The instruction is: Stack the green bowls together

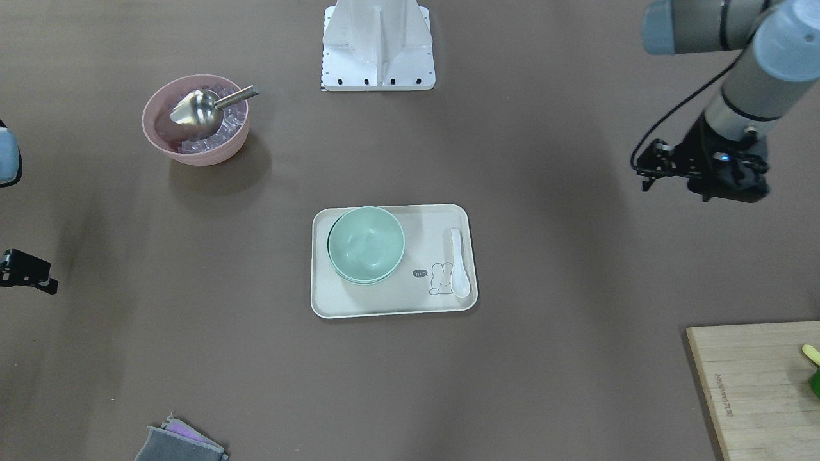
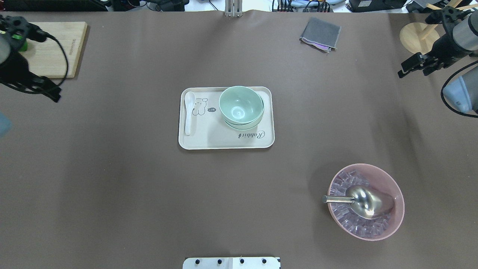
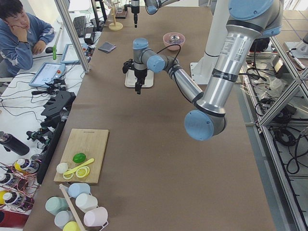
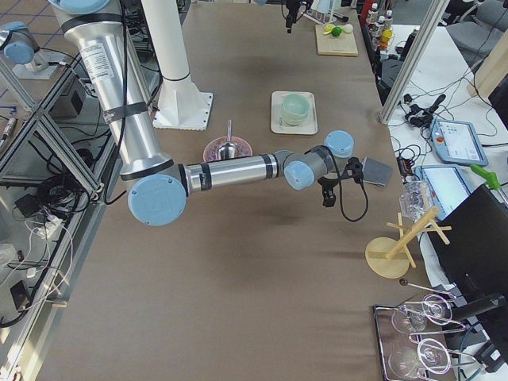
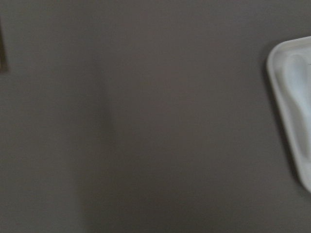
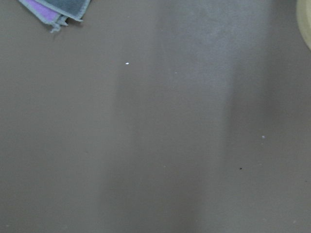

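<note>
Stacking spot: green bowls (image 2: 241,106) sit nested on the tray (image 2: 224,144), beside a white spoon (image 2: 188,112); only the rims of the lower ones peek out, so the number is hard to count.
Left arm: left gripper (image 2: 52,93) hangs raised, well apart from the tray; it is open.
Right arm: right gripper (image 2: 409,67) is raised at the table's edge; its fingers are equally open.
Surface: brown table (image 2: 149,205); pink bowl (image 2: 396,220) with ice and a scoop (image 2: 368,201).

The green bowls (image 1: 366,244) are a plain pale mint; the tray (image 1: 384,298) is cream, printed with a thin grey rabbit outline (image 1: 441,278), and the spoon (image 1: 459,262) is white. The tabletop (image 1: 576,358) is flat brown, the pink bowl (image 1: 211,152) holds clear ice (image 1: 232,123) and a shiny silver scoop (image 1: 197,109), the cloth (image 1: 173,445) grey with purple.
</note>
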